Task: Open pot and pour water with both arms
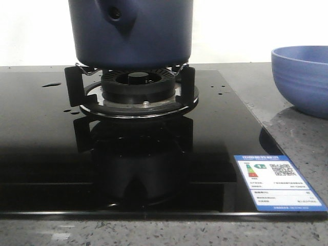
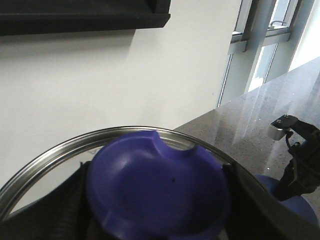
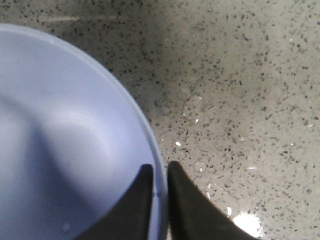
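Holding steady: your left gripper [image 2: 150, 220] clamps the blue-knobbed glass lid [image 2: 157, 187]; right gripper [image 3: 160, 200] pinches the light-blue bowl's rim [image 3: 156, 165]. Next, pour the bowl's water into the matte navy cylindrical pot [image 1: 130, 33].

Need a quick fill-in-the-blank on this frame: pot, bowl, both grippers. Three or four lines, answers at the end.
1. The pot sits on the gas ____.
2. The right gripper pinches the rim of the light blue ____.
3. The left gripper holds the lid by its ____ knob.
4. Water drops lie on the black ____.

Answers: burner; bowl; blue; cooktop
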